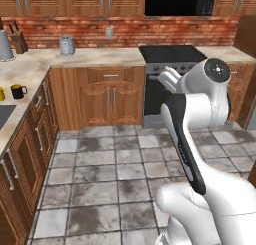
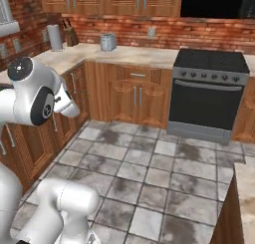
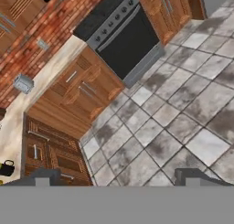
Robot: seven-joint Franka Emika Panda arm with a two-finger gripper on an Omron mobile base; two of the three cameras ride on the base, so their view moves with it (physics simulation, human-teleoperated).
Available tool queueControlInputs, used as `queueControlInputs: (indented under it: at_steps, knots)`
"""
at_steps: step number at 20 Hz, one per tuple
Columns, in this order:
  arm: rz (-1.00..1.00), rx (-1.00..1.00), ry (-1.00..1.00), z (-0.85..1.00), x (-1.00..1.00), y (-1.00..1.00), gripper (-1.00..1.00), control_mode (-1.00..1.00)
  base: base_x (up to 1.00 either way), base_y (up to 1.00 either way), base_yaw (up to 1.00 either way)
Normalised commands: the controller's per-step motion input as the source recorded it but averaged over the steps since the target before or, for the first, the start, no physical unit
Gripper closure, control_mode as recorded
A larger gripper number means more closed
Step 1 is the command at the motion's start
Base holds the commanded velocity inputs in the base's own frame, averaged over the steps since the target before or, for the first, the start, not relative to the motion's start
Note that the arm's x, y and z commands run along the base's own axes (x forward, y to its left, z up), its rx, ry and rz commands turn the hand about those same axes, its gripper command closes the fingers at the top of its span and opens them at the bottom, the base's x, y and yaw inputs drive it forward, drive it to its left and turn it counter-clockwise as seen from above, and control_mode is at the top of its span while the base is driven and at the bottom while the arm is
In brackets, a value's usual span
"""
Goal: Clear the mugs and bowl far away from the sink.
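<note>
1. The task looked barely begun: a black mug (image 1: pixel 18 91) and a yellow mug (image 1: pixel 1 94) sat on the counter (image 1: pixel 30 69) just beside the sink (image 1: pixel 4 115).
2. No bowl could be made out.
3. The pincer (image 3: pixel 119 175) hung spread and empty above the floor (image 3: pixel 173 122), well apart from the mugs.
4. Driving over and every grasp were left.

Yellow mug (image 1: pixel 1 93) (beside the sink (image 1: pixel 4 114)) is edge-cropped.

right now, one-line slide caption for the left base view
Robot arm faces the stove; black mug waits on left counter.
</note>
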Motion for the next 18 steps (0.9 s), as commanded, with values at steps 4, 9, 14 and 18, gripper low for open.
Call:
queueControlInputs:
  at_steps: [4, 9, 14, 18]
  knots:
    - [0.0, 0.0, 0.0, 0.0, 0.0, 0.0, -1.0, 1.0, 0.74, 0.0, 0.64]
    - [0.0, 0.0, 0.0, 0.0, 0.0, 0.0, -1.0, 1.0, 1.0, 0.0, 0.07]
    - [0.0, 0.0, 0.0, 0.0, 0.0, 0.0, -1.0, 1.0, 1.0, 0.0, 0.02]
    - [0.0, 0.0, 0.0, 0.0, 0.0, 0.0, -1.0, 1.0, 1.0, 0.0, 0.04]
